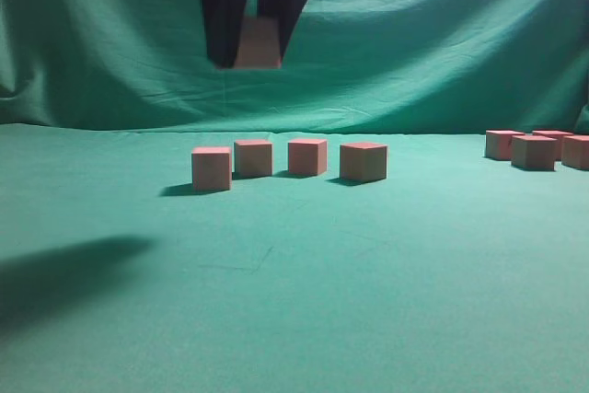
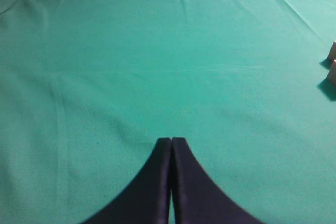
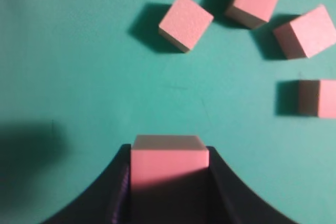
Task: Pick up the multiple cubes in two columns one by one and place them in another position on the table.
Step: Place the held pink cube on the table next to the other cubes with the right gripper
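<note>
My right gripper (image 1: pixel 253 60) hangs high over the table (image 1: pixel 294 301) and is shut on one salmon-pink cube (image 1: pixel 258 41). In the right wrist view that cube (image 3: pixel 169 158) sits squarely between the black fingers (image 3: pixel 118 182). Below it, several cubes (image 1: pixel 307 156) stand in a loose row on the green cloth. The wrist view shows them in an arc (image 3: pixel 186 22). Another group of cubes (image 1: pixel 534 151) sits at the far right. My left gripper (image 2: pixel 171 140) is shut and empty above bare cloth, with two cube edges (image 2: pixel 332 72) at its view's right border.
A green backdrop (image 1: pixel 414 62) rises behind the table. A wide dark shadow (image 1: pixel 64 273) lies on the cloth at the front left. Bare cloth stretches across the front and between the two cube groups.
</note>
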